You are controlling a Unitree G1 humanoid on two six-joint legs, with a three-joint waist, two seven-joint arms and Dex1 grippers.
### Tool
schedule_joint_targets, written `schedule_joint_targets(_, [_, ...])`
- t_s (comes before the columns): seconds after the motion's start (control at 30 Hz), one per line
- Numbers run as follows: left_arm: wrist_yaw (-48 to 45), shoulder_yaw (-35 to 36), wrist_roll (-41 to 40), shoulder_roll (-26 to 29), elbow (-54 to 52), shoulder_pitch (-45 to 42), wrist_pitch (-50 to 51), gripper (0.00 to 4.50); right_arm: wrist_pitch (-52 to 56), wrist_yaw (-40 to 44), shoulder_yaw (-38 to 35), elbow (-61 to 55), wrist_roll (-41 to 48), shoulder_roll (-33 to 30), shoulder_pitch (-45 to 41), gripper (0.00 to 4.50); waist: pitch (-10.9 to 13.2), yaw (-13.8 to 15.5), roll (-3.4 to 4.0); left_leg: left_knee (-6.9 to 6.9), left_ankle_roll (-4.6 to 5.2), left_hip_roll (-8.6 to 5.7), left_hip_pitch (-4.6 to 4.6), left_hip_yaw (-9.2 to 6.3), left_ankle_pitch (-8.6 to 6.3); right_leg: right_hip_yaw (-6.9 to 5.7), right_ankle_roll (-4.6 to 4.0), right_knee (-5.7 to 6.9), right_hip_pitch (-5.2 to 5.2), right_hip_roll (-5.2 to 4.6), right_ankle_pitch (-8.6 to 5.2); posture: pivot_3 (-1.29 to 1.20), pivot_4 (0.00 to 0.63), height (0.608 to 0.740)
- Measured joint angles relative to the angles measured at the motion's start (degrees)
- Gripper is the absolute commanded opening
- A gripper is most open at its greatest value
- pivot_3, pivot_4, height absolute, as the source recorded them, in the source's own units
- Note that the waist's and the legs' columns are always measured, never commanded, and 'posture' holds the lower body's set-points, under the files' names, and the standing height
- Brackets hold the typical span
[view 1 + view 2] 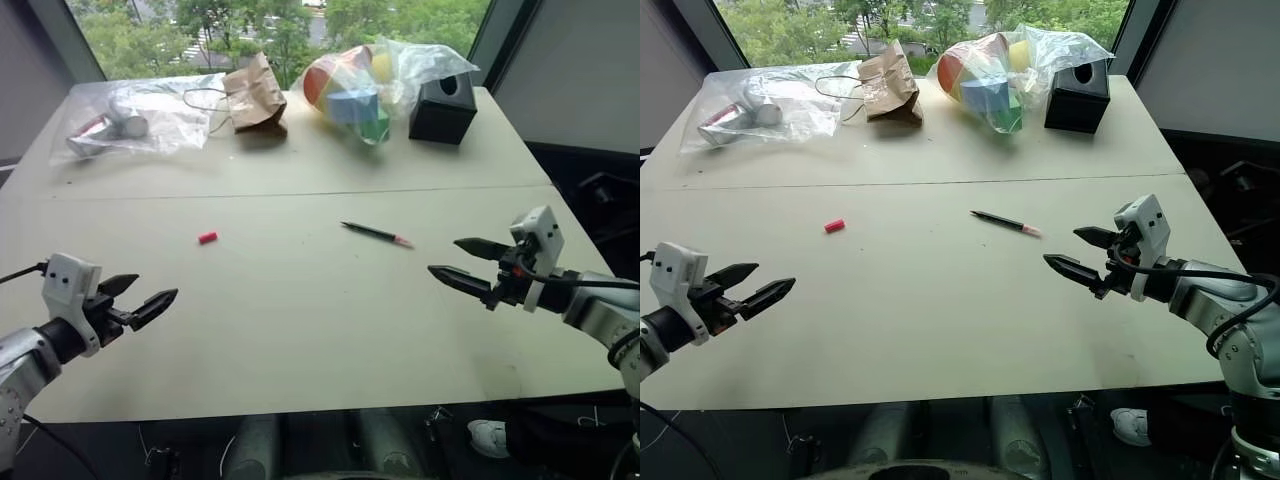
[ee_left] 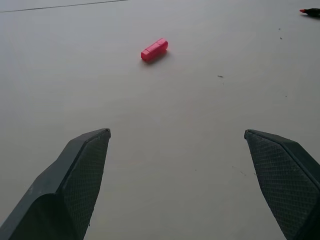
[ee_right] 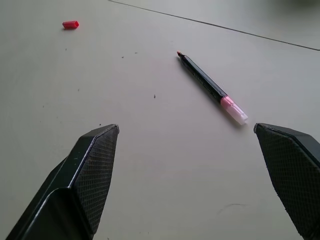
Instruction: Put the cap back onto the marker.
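The cap (image 1: 207,237) lies on its side on the bare desk (image 1: 300,330), left of centre, and the marker (image 1: 376,234) lies flat well apart from it to the right, its dark barrel slanted across the surface with the pale pink end nearer the right arm and the small red tip pointed back toward the cap. Neither is held yet, so the step in hand is judged to be the first pickup. The left gripper (image 1: 135,297) is held low above the near left of the desk with its jaws spread wide and empty, aimed roughly at the cap; the right gripper (image 1: 468,262) is held likewise on the right, jaws wide and empty, facing the marker. The cap is best closed upon across its short width, squarely, since so small a piece can be squirted out sideways. The marker is best taken on the dark barrel near the pink end, so that the writing tip is left free for the cap. Bags (image 1: 140,115) and a black box (image 1: 442,110) at the far edge are well out of the way.
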Motion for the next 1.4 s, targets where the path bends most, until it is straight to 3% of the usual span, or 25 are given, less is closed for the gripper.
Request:
schedule_joint_targets(0.2, [-1.37, -0.01, 1.06, 2.28, 2.02, -1.47, -0.97, 4.50, -0.50, -0.38, 0.01, 0.11, -0.76, 0.35, 0.00, 4.46, 0.00, 0.03, 0.00, 0.02, 0.00, 0.00, 0.01, 0.00, 0.00, 0.00, 0.00, 0.02, 0.00, 0.01, 0.00, 0.00, 0.150, 0.740])
schedule_joint_targets(0.33, [-4.79, -0.56, 2.39, 5.55, 7.47, -8.19, -4.02, 4.50, -0.96, -0.31, 0.78, 1.66, -1.46, 0.35, -1.81, 4.46, 0.00, 0.11, 0.00, 0.09, 0.00, 0.00, 0.02, -0.02, 0.00, -0.03, 0.00, 0.04, 0.02, 0.02, 0.02, 0.00, 0.150, 0.740])
schedule_joint_targets(0.47, [-11.88, -4.98, 2.99, 11.21, 12.63, -17.42, -7.48, 4.50, -1.58, 0.46, 2.67, 3.38, -1.95, 0.34, -5.00, 4.46, -0.01, 0.06, 0.02, 0.14, 0.00, -0.01, 0.00, 0.08, 0.00, -0.02, -0.02, 0.02, 0.03, 0.03, 0.06, 0.00, 0.150, 0.740])
schedule_joint_targets(0.7, [-28.23, -20.84, 9.21, 16.72, 25.35, -29.89, -13.79, 4.50, -3.71, 3.04, 7.34, 10.21, -5.30, 0.34, -12.11, 4.46, 0.03, -0.26, 0.08, 0.13, 0.03, -0.02, 0.01, 0.17, 0.00, 0.02, 0.07, 0.08, -0.04, 0.11, 0.12, 0.00, 0.150, 0.740])
schedule_joint_targets(0.8, [-33.09, -27.04, 13.83, 16.10, 33.44, -37.37, -18.88, 4.50, -7.69, 4.90, 11.54, 17.75, -9.04, 1.65, -19.25, 4.46, 0.03, -0.24, 0.07, 0.21, 0.04, 0.03, 0.03, 0.17, 0.01, 0.01, 0.10, 0.14, -0.02, 0.21, 0.17, 0.00, 0.150, 0.740])
schedule_joint_targets(0.97, [-36.80, -30.88, 17.72, 13.85, 41.14, -42.79, -23.63, 4.50, -18.21, 7.49, 20.43, 34.85, -18.80, 8.12, -28.00, 4.46, 0.03, -0.28, 0.08, 0.20, 0.05, -0.06, -0.03, 0.24, 0.01, 0.03, 0.28, 0.18, -0.08, 0.24, 0.22, 0.00, 0.150, 0.740])
schedule_joint_targets(1.13, [-38.56, -31.73, 18.81, 12.40, 42.74, -44.52, -24.61, 4.50, -28.85, 12.20, 25.38, 50.82, -24.91, 15.09, -37.69, 4.46, 0.05, -0.27, 0.08, 0.28, 0.05, -0.08, -0.06, 0.22, 0.01, 0.03, 0.41, 0.30, -0.13, 0.24, 0.27, 0.00, 0.150, 0.740])
schedule_joint_targets(1.4, [-38.49, -31.18, 17.86, 11.65, 40.87, -45.39, -21.20, 4.50, -39.71, 16.89, 27.99, 68.47, -31.98, 18.87, -45.15, 4.46, 0.05, -0.23, 0.07, 0.40, 0.05, -0.09, -0.04, 0.18, 0.02, 0.02, 0.42, 0.46, -0.09, 0.19, 0.28, 0.00, 0.150, 0.740])
